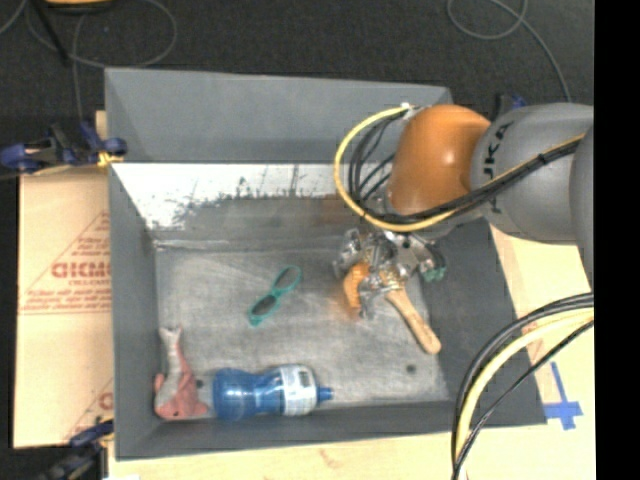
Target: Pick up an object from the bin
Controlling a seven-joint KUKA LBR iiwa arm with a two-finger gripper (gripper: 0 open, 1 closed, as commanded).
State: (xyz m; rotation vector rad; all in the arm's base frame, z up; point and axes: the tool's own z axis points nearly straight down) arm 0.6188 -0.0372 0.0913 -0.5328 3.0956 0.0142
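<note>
Camera view puts my gripper (372,284) over the orange-headed wooden-handled tool (418,326); its opening I cannot tell; I'd centre across the neck.

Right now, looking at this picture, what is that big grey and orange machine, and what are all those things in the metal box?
That is a robot arm, reaching in from the right; the one camera looks down from above. The grey bin holds what look like teal sunglasses, a blue bottle, a pink toy and an orange-headed tool with a wooden handle. The arm's end hangs right over that tool; whether it grips it, I cannot tell.
</note>
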